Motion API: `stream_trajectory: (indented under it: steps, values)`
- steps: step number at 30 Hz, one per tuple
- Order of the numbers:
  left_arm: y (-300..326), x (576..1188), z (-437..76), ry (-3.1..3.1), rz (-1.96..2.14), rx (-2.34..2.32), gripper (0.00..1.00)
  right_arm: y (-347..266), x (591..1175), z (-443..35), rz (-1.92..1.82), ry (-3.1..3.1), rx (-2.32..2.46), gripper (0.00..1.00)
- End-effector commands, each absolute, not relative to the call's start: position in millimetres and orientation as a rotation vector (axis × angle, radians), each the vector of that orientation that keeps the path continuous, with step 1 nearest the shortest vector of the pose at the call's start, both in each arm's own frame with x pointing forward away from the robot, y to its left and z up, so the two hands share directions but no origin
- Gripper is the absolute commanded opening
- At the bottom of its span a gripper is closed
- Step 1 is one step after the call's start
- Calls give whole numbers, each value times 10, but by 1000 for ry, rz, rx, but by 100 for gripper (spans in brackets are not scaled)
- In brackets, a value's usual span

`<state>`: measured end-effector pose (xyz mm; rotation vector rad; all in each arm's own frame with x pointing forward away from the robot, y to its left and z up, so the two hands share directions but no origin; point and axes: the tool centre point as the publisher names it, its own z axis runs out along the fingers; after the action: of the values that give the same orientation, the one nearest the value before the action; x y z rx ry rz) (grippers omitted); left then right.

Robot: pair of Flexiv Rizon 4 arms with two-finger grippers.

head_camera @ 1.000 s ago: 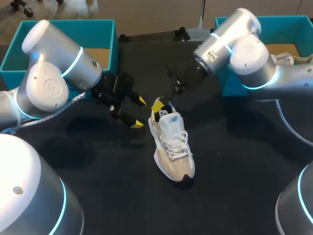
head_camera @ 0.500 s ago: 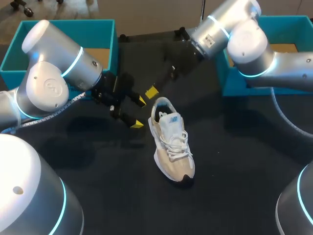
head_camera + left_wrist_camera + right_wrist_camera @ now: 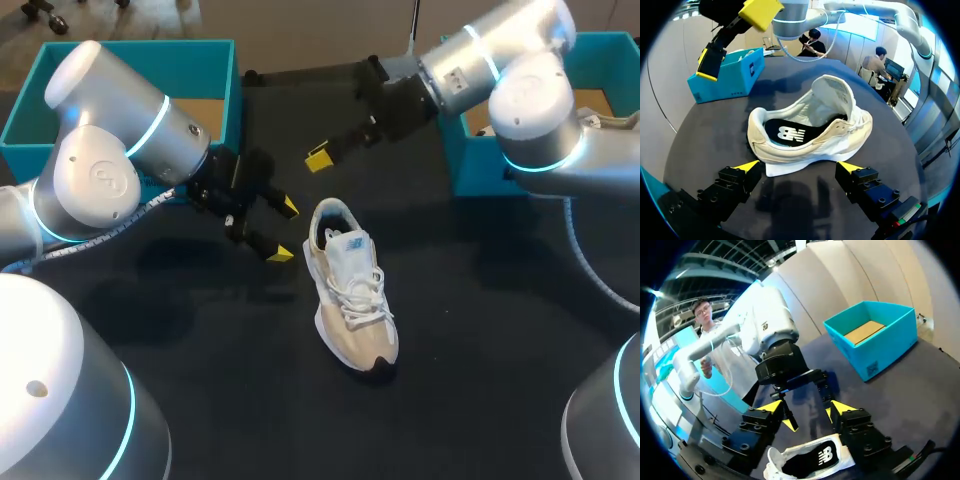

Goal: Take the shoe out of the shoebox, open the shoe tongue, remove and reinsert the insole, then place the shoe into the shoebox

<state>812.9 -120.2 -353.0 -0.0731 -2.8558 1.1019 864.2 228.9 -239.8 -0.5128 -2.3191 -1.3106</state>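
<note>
The shoe [image 3: 352, 300] stands on the bench [image 3: 480, 300]. Your left end effector [image 3: 283, 230] is spread beside its heel. Your right end effector [image 3: 805, 407], also spread, hangs above.

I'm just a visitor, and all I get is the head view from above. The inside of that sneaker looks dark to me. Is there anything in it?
Observer: Yes. The left wrist view looks straight into the sneaker, and a black insole with a white logo lies inside.
Operator: And the claw on the right? I see only one yellow tip.
Observer: The right wrist view shows both tips of the right gripper. They stand apart, with nothing held between them.
</note>
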Motion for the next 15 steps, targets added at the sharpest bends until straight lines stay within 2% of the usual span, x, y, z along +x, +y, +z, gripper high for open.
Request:
stream_trajectory:
  steps: [1, 6, 7, 9, 12, 15]
  values:
    - [-1207, 8140, -3538, -2854, 1101, -75, 100, 2113, 8574, -2263, -1315, -2367, -598, 73]
    - [-1207, 8140, -3538, -2854, 1101, -75, 100, 1957, 8582, -2159, -1247, -2426, -734, 67]
    - [-1207, 8140, -3538, -2854, 1101, -75, 100, 1926, 8583, -2149, -1224, -2439, -757, 63]
    - [-1207, 8140, -3538, -2854, 1101, -75, 100, 1858, 8584, -2131, -1207, -2456, -821, 49]
    - [-1207, 8140, -3538, -2854, 1101, -75, 100, 1806, 8592, -2112, -1128, -2497, -903, 38]
    - [-1207, 8140, -3538, -2854, 1101, -75, 100, 1780, 8602, -2098, -1050, -2532, -975, 22]
